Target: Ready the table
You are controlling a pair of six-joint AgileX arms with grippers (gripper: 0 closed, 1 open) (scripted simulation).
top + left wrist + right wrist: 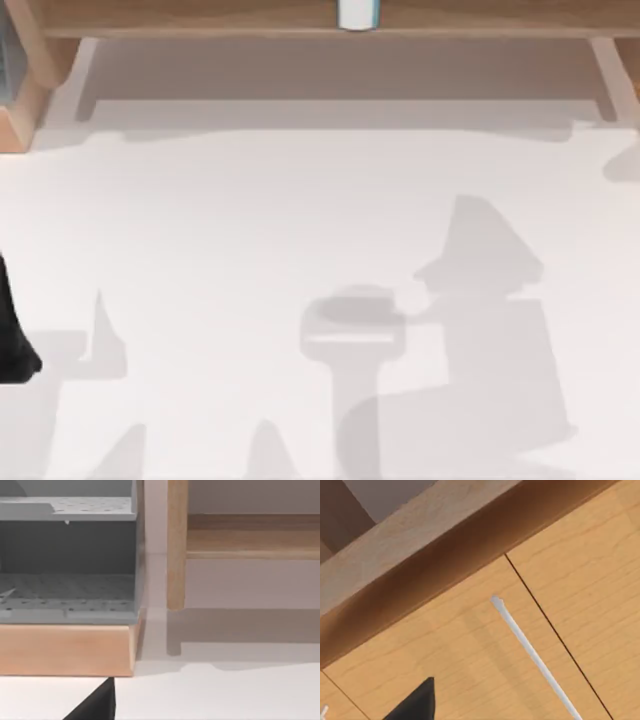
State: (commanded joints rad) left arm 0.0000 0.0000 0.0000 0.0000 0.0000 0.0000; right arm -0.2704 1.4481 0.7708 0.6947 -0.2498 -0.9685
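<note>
White surface (250,220) bare; wooden shelf frame (200,18) at far edge. Left arm (12,330) parked left; end effector state indeterminable. Risk: right arm striking cabinet door handle (530,655) close ahead.

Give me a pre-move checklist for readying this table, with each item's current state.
1. White table surface bare in the top view: ok.
2. Wooden shelf frame along the table's far edge, with a white cup-like object on it: ok.
3. Left arm at the table's left edge: ok.
4. Left gripper fingers: cannot tell.
5. Right wrist view faces wooden door panels with a white bar handle: ok.
6. Right gripper fingers: cannot tell.
</note>
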